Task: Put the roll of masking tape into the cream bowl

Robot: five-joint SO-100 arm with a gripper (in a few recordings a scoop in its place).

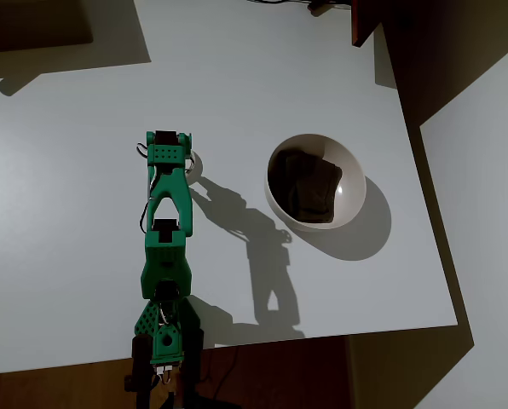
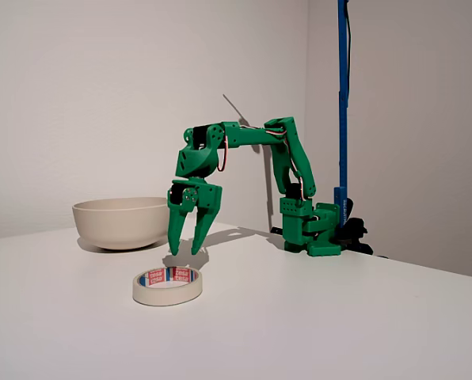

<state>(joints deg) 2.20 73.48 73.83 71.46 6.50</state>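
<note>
A green arm [image 2: 283,158] reaches out from its base over a white tabletop [image 2: 363,317], its gripper [image 2: 185,250] pointing straight down. In the fixed view the two pointed fingers [image 2: 175,229] are spread apart with a clear gap between the tips, and nothing sits between them. The tips hang just above the tabletop, behind the roll of masking tape [image 2: 167,286] as that view shows it, near it but not touching.

The roll lies flat on the tabletop, a low cream-white ring with red and blue print on its inner core. In the overhead view the gripper [image 1: 170,146] covers most of the roll, and only a pale curved edge [image 1: 194,165] peeks out at the gripper's right side.

The cream bowl [image 1: 354,198] stands upright on the tabletop, well apart from the roll: to the right of the gripper in the overhead view, to the left and further back in the fixed view [image 2: 121,222]. Inside it lies a dark folded cloth
</note>
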